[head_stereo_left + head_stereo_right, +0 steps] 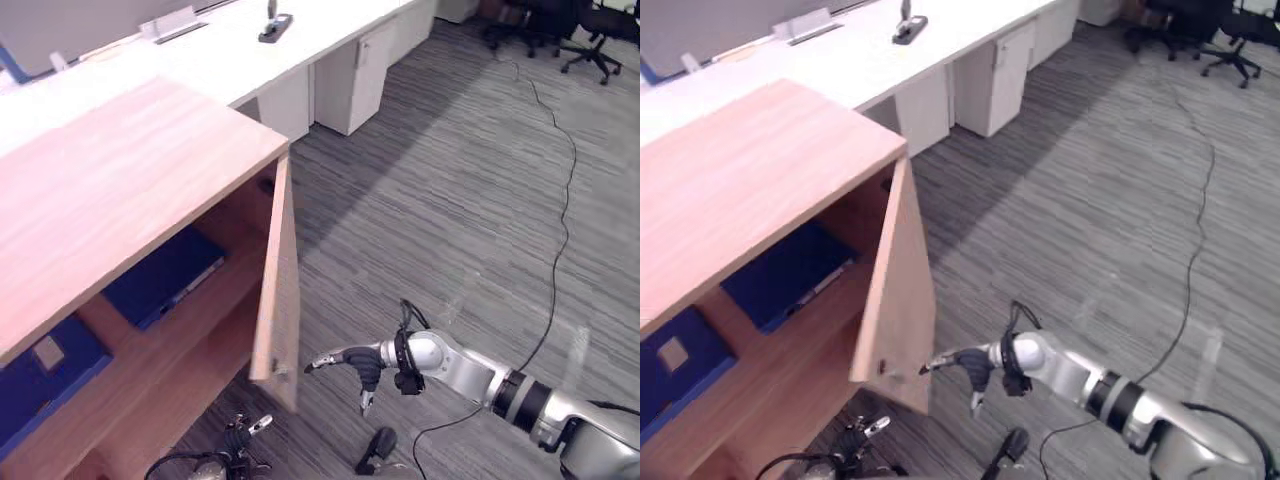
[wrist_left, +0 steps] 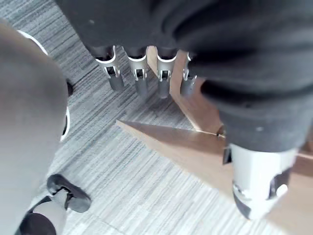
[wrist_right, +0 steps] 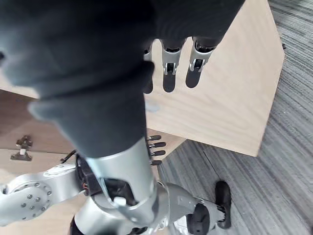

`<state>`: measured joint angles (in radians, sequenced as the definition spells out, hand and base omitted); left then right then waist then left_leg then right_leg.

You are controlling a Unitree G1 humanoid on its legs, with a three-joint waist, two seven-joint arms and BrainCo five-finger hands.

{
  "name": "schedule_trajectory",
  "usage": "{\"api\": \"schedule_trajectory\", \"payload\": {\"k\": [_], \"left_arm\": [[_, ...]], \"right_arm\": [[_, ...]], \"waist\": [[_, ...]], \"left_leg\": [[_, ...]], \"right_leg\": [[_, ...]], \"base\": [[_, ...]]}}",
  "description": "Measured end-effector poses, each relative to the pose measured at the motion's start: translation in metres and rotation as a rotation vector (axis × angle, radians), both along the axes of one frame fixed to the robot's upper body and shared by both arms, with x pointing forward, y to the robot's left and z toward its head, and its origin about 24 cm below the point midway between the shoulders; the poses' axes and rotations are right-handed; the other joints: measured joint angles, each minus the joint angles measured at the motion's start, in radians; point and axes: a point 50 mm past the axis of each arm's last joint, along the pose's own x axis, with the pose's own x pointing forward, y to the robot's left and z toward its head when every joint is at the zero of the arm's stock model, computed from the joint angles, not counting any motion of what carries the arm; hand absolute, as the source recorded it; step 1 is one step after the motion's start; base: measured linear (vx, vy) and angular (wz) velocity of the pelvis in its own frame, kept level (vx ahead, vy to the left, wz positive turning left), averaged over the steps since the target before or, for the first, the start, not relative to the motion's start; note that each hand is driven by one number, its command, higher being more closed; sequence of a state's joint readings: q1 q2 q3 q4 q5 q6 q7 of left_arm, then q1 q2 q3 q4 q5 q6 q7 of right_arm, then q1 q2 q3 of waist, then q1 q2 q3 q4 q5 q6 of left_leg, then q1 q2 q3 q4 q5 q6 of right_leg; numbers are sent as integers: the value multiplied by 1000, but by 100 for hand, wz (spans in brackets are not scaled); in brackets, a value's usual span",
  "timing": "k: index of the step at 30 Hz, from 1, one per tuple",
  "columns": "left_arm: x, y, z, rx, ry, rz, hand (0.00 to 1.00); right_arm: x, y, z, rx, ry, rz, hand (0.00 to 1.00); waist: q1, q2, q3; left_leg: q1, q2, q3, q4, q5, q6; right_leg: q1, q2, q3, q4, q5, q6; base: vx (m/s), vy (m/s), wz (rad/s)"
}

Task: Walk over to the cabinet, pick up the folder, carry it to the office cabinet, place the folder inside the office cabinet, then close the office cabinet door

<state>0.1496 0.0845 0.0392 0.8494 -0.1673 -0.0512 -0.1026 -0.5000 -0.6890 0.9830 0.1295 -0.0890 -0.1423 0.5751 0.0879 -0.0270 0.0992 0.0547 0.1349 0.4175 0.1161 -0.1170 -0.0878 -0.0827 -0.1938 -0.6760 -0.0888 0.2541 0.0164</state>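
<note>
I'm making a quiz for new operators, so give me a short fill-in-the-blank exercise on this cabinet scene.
1. The light wooden cabinet door stands ____.
2. The flat folder lying on the cabinet shelf is ____ in colour.
3. The hand reaching toward that door's lower corner is the robot's ____ one.
Missing words: open; blue; right.

White desk [image 1: 230, 55], black office chairs [image 1: 590, 35], grey striped carpet [image 1: 450, 200]
</note>
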Motion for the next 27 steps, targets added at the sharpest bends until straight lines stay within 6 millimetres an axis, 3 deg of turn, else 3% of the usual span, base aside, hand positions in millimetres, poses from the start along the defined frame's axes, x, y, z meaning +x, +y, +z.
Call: {"api": "schedule_trajectory", "payload": {"k": [1,5,8,10,11,12,13,14,15,17,18,19,20,22,24,27], "left_arm": [[0,3,1,4,-3,12,0],[1,4,3,11,-19,44,0],[4,3,5,8,-44,76,0],[6,4,6,15,-57,91,0],[6,5,7,17,-61,93,0],[7,10,8,33,-69,98,0],[6,12,8,44,-66,99,0],[8,14,6,56,-57,101,0],[9,14,5,64,-48,100,0],[11,14,4,74,-36,101,0],[12,15,5,85,-40,104,0],[14,17,6,96,-48,105,0],[15,17,6,100,-45,106,0],[12,11,4,88,-40,128,0],[7,13,3,96,-26,143,0],[11,12,5,95,-39,153,0]], "right_arm": [[0,6,0,1,-20,15,0],[-1,28,-4,18,-53,55,0],[-5,41,-16,40,-27,43,0],[-10,43,-31,43,21,-2,0],[-11,42,-37,40,37,-21,0],[-15,46,-49,43,74,-67,0],[-17,48,-54,49,88,-88,0],[-19,46,-64,66,122,-166,0],[-19,37,-77,65,157,-276,0],[-21,10,-102,28,214,-497,0],[-24,-8,-118,-7,251,-656,0],[-29,-20,-129,-30,289,-762,0],[-35,-30,-137,-56,315,-835,0],[-57,-62,-160,-157,384,-1063,0],[-76,-73,-171,-197,439,-1179,0],[-109,-88,-184,-236,529,-1355,0]], "waist": [[8,-14,-8],[38,-27,-10],[71,-30,-9],[82,-34,-6],[83,-36,-4],[88,-34,-2],[89,-34,-3],[82,-35,2],[73,-31,6],[56,-13,21],[55,-22,25],[58,-34,34],[60,-21,37],[64,24,31],[62,39,22],[58,24,32]], "left_leg": [[-7,-4,-20,0,2,3],[-25,-20,-111,-3,14,18],[-65,-57,-244,-5,35,43],[-90,-95,-385,-4,57,66],[-92,-104,-423,-3,62,70],[-98,-102,-494,-2,67,75],[-110,-104,-534,4,68,74],[-133,-115,-627,14,72,72],[-149,-134,-726,23,77,70],[-156,-160,-872,30,88,50],[-158,-184,-948,34,96,32],[-160,-210,-999,40,95,16],[-160,-207,-1035,45,91,5],[-183,-155,-1041,36,91,-11],[-195,-131,-1069,21,107,-40],[-214,-132,-1045,11,151,-67]], "right_leg": [[4,-6,-13,0,0,0],[47,-36,-106,11,-5,6],[66,-124,-221,139,-78,45],[61,-222,-152,328,-143,-22],[53,-246,-94,390,-150,-32],[10,-233,93,463,-251,-19],[-1,-193,194,465,-315,-4],[-9,-108,381,446,-400,-1],[-12,-33,524,426,-447,9],[-5,26,617,421,-468,34],[1,19,620,383,-460,43],[6,2,613,349,-407,104],[26,4,578,356,-419,106],[73,48,473,298,-412,88],[98,77,425,265,-403,74],[147,88,324,234,-406,64]], "base": [[24,36,36],[17,49,76],[54,97,137],[97,195,179],[112,221,183],[77,129,137],[50,40,190],[17,-135,217],[25,-173,235],[11,-198,253],[-23,-242,266],[-28,-167,196],[-8,-230,152],[33,-235,104],[74,-192,68],[63,-159,96]]}}
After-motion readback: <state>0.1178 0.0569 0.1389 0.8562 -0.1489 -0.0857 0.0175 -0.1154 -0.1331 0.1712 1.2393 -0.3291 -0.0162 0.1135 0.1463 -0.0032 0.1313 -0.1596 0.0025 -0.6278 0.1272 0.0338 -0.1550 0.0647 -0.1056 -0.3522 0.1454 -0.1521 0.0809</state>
